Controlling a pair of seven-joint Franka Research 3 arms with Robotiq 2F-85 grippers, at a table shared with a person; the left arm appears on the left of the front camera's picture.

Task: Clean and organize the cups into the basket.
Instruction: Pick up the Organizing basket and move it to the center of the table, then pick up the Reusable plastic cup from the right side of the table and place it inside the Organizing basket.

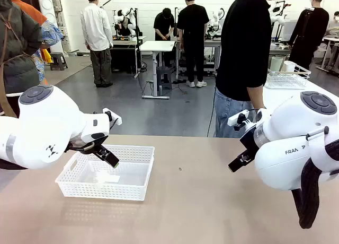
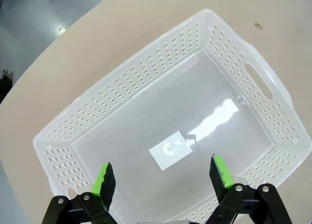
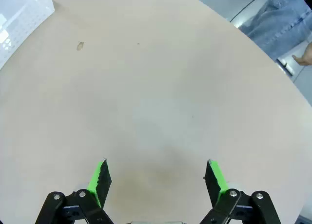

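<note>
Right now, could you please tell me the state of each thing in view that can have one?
White lattice basket: upright on the table, empty except for a white label on its floor.
Left pincer: open, empty, above the basket.
Right pincer: open, empty, above bare table.

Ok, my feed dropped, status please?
Left tool open over basket. Right tool open over table. Basket holds only a label. Nothing in the way.
</note>
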